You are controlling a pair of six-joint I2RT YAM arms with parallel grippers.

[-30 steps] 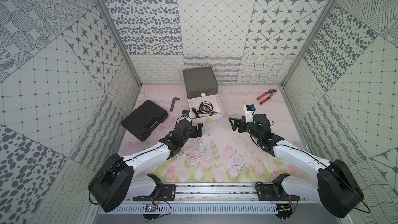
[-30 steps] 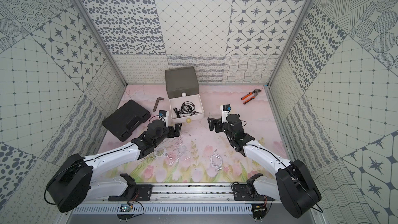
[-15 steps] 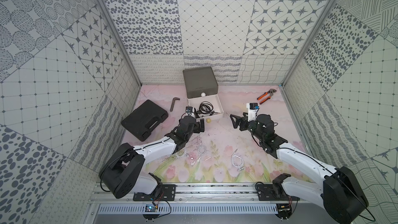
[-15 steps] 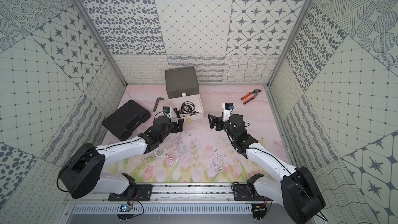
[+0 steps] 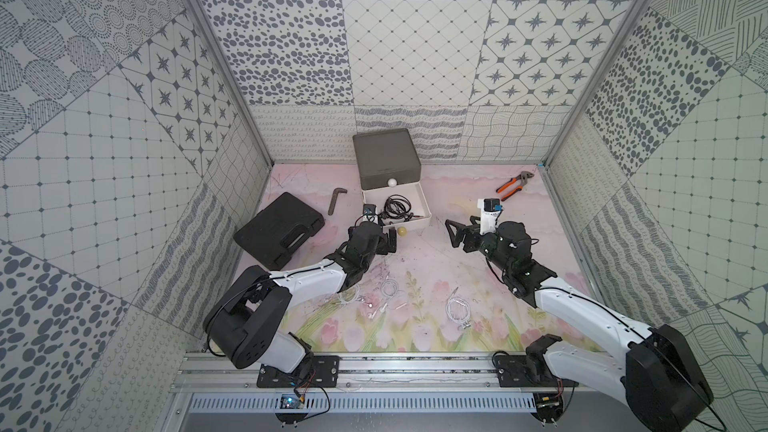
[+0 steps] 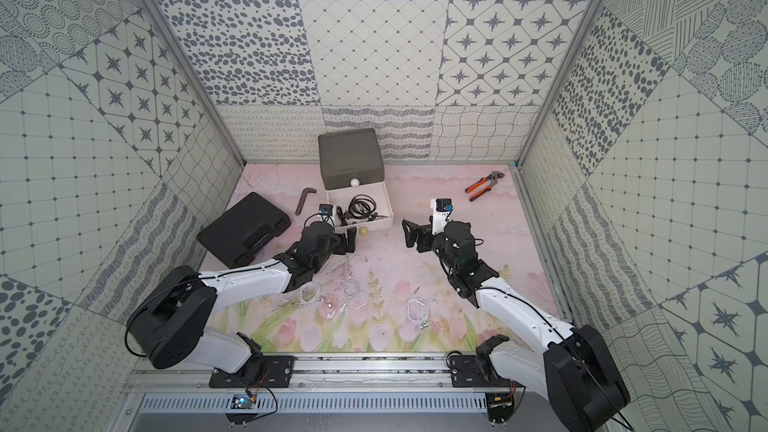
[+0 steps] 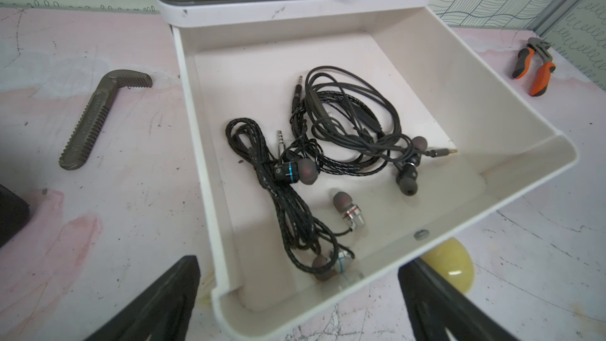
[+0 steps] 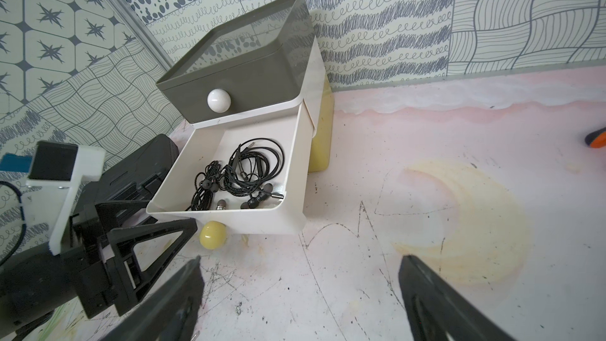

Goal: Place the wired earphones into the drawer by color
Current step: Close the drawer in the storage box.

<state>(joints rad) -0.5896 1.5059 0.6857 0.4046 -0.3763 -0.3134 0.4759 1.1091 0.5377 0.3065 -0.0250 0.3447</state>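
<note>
Black braided earphones (image 7: 360, 141) lie coiled in the smooth white drawer (image 7: 492, 126); left claw (image 7: 298, 260) and right claw (image 8: 301, 259) gape empty.

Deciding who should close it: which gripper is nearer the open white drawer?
Left. The left gripper sits just before the white drawer, at its front edge; the right gripper stands clearly apart, off its right front corner.

Grey top on the drawer unit (image 8: 249, 70), white middle drawer (image 7: 492, 145), mustard-yellow bottom tier (image 8: 323, 132), yellow ball knob (image 8: 213, 234). Black earphones (image 7: 344, 126); white earphones (image 5: 457, 309). Pink counter (image 5: 436, 251) with tulip print. Orange-handled pliers (image 5: 513, 187), black case (image 5: 278, 228). Cream walls (image 5: 415, 56) patterned in grey dots, stars, grids and squiggles.
</note>
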